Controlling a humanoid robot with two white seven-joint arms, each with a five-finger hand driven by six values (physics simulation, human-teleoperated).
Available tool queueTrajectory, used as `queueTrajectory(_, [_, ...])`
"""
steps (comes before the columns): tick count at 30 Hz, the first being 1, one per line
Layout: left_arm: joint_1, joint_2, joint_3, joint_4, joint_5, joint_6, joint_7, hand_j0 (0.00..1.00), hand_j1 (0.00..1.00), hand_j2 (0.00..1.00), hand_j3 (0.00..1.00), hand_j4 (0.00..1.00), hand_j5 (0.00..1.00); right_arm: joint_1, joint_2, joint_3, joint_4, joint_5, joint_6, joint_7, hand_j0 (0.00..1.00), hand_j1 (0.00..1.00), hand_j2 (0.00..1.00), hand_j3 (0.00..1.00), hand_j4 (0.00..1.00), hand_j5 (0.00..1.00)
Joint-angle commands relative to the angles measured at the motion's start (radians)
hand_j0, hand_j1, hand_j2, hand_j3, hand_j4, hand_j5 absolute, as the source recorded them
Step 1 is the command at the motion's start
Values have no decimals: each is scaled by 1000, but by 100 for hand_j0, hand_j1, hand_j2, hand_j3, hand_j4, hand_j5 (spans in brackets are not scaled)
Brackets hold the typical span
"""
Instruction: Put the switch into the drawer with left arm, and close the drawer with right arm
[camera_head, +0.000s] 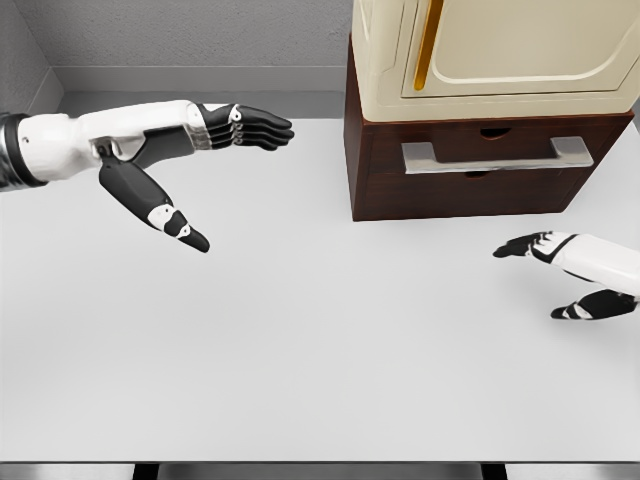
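The white tabletop (300, 340) fills most of the view, and honestly the big thing here is that I can't spot the switch anywhere. It's not on the tabletop where I can see and not in either hand, so where it sits I can't tell.

At the back right there's a dark brown wooden cabinet (370, 170) with a drawer (480, 165) in its front. The drawer front sits flush with the cabinet face, so it looks shut, and whatever is inside is hidden. A silver bar handle (497, 155) runs across it. On top of the cabinet sits a cream box-like unit (500, 50) with a gold vertical strip; its top is cut off by the picture edge, so I can't say what it is.

The left hand (200, 160) comes in from the left edge, raised above the tabletop and well apart from the cabinet. Its fingers (262, 128) are stretched out straight toward the cabinet, thumb splayed down and away, wide open with nothing in it.

The right hand (570, 275) pokes in at the right edge, below the cabinet, with the arm mostly cropped off. Fingers relaxed and spread, thumb apart beneath them, holding nothing and touching neither the handle nor the cabinet.
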Motion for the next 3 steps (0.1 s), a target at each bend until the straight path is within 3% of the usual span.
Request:
queueTrajectory(1, [0, 0, 2, 0, 7, -1, 0, 100, 100, 100, 100, 100, 100, 0, -10, 4, -19, -5, 3, 0, 100, 100, 100, 100, 100, 100])
queueTrajectory(3, [0, 0, 2, 0, 7, -1, 0, 100, 100, 100, 100, 100, 100, 0, -10, 4, -19, -5, 3, 0, 100, 100, 100, 100, 100, 100])
